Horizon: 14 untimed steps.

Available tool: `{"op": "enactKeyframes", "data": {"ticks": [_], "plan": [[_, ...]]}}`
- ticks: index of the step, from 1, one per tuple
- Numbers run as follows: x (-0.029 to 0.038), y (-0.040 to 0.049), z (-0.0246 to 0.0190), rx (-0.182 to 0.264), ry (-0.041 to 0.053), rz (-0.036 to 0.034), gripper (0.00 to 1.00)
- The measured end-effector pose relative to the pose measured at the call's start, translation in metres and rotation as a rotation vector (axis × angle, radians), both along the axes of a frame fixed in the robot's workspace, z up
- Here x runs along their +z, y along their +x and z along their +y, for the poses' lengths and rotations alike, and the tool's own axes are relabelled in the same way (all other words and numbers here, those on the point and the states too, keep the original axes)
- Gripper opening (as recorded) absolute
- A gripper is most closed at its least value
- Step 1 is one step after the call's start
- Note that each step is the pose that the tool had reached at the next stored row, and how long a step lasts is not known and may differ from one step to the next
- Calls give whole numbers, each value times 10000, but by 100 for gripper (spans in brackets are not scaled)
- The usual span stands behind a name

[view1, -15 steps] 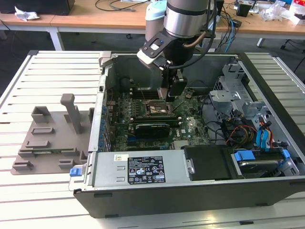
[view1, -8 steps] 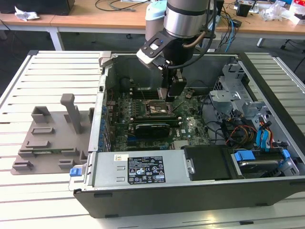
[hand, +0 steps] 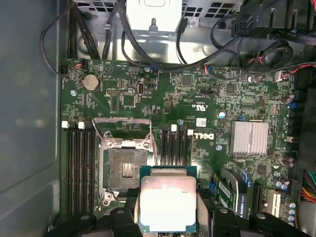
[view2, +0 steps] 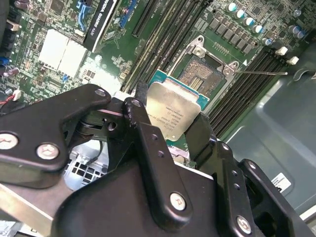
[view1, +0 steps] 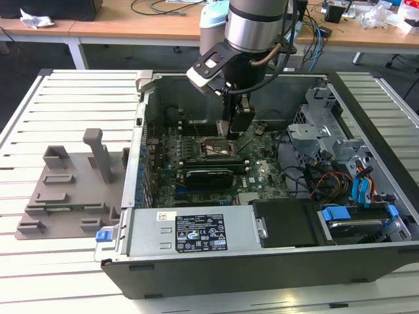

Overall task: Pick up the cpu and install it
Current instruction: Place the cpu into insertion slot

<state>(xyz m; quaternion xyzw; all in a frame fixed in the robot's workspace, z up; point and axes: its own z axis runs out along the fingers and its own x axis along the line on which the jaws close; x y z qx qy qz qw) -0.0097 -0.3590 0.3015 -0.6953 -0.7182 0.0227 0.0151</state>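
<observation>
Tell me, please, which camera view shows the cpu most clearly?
The first wrist view: the cpu faces the camera flat-on, held between the fingers beside the socket. The second wrist view shows it tilted, partly behind one finger. In the exterior view it is too small to tell beneath the gripper.

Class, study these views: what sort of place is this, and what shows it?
Probably a robotics lab: a robot arm, its jaws holding the cpu, reaches into an open computer case on a slatted table, with cable-strewn wooden desks behind.
</observation>
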Motion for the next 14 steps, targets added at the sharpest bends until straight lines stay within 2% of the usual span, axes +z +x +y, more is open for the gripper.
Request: {"op": "enactKeyframes", "data": {"ticks": [2, 4, 5, 6, 11, 14], "plan": [[-4, 0, 0, -302, -1, 0, 55], [-7, 1, 0, -371, 65, -1, 55], [-6, 0, 0, -373, 333, 5, 55], [-5, 0, 0, -333, 384, 7, 55], [-7, 0, 0, 536, 349, 24, 55], [-44, 0, 0, 537, 350, 24, 55]]}}
